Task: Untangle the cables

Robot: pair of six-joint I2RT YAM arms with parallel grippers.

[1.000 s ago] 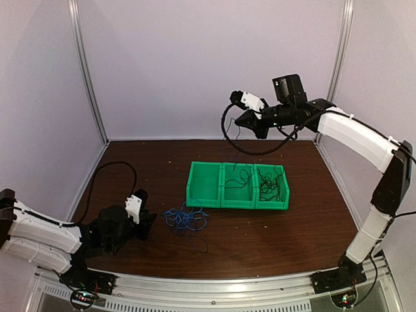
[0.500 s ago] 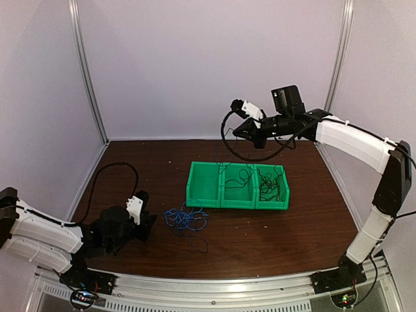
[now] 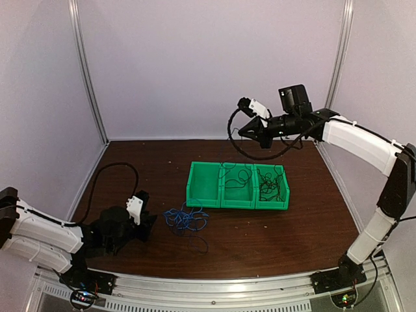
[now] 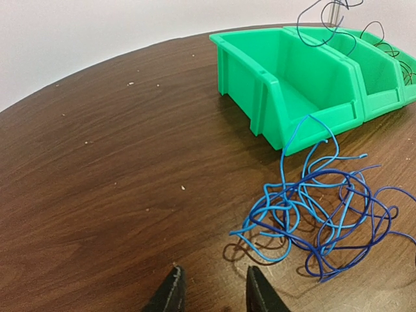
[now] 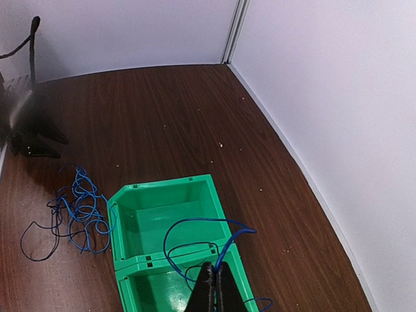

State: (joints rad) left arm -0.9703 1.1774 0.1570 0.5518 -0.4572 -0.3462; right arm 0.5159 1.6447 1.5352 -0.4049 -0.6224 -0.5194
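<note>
The left claw point(image 4: 213, 281) sits low over the brown table point(image 4: 97, 162) at the near left, its jaws partly apart with nothing between them. Just ahead of it a loose tangle of blue cables point(image 4: 311, 198) lies on the table, close against the front of the green bins point(image 3: 203, 198). A bunch of dark cables point(image 3: 270, 187) fills the rightmost bin. High above the bins, the right claw point(image 5: 214, 281) is pinched closed on a single blue cable point(image 5: 208, 220), which loops and hangs down toward the middle bin.
</note>
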